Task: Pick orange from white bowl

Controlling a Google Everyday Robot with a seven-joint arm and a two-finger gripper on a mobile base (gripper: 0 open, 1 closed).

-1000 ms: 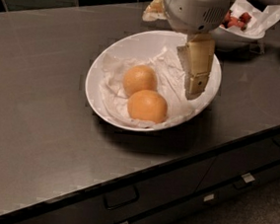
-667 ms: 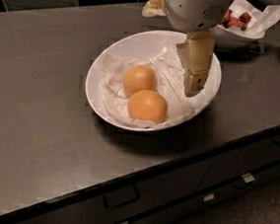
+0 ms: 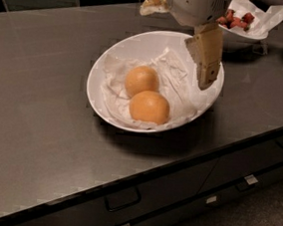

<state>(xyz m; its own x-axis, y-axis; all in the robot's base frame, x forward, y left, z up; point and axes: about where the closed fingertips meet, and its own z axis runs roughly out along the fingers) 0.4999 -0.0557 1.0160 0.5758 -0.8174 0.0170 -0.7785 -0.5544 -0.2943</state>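
**Position.** The gripper (image 3: 206, 81), a tan two-part tool under a white wrist housing, hangs point-down over the right-hand inner wall of the large, shallow, glossy white bowl (image 3: 97, 65). It touches no fruit. This view shows it side-on, so it cannot be told whether it is open or closed.

**Target.** The paler, faintly mottled yellow-orange fruit (image 3: 141, 81) sits on the crumpled white paper lining (image 3: 177, 83) near the bowl's centre. It lies toward the camera's left of the gripper tip and lower. Being round, it offers no preferred grasp axis.

**Obstructions.**
- The larger, smoother, deeper-orange fruit (image 3: 149, 107) appears to touch the target on its near side. Closing along the far-to-near line would probably catch it.
- Paper folds stand between the tip and the target.

**Surroundings.** The bowl rests on the dark counter (image 3: 40, 125). A smaller white bowl of red strawberries (image 3: 239, 19) stands behind the gripper, well apart from the target.
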